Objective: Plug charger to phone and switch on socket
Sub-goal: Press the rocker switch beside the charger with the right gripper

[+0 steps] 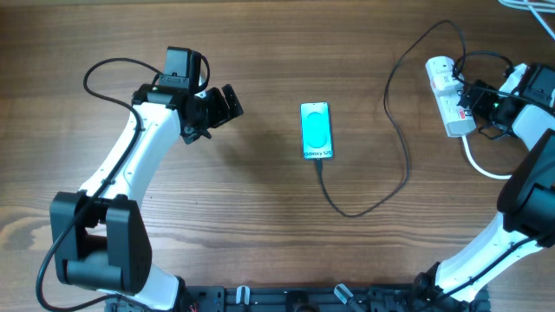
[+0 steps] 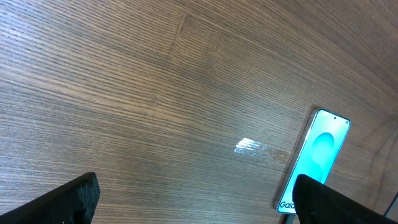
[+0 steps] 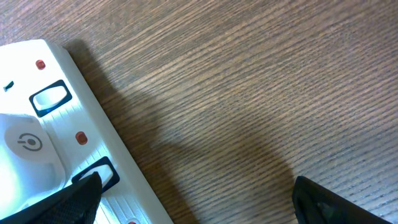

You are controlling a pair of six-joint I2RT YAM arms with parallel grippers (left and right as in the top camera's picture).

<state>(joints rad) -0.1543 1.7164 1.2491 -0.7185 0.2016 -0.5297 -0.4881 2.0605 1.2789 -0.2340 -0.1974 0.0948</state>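
The phone (image 1: 316, 130) lies flat at the table's middle with its turquoise screen lit; in the left wrist view the phone (image 2: 317, 154) shows at lower right. The thin black charger (image 1: 405, 165) cable meets the phone's near end, loops right and runs up to the white socket (image 1: 446, 97) at the far right. My left gripper (image 1: 227, 102) hangs open to the left of the phone, its fingers (image 2: 69, 200) wide apart above bare wood. My right gripper (image 1: 469, 102) is open over the socket (image 3: 59, 146), one finger (image 3: 69, 205) above a rocker switch (image 3: 99, 173). A white plug head (image 3: 23, 149) sits in an outlet.
A second rocker switch (image 3: 51, 98) and small red marks (image 3: 80, 137) sit along the strip's edge. The socket's thick white cord (image 1: 479, 165) curves off to the right, beside my right arm (image 1: 529, 191). My left arm (image 1: 130, 165) crosses the table's left side.
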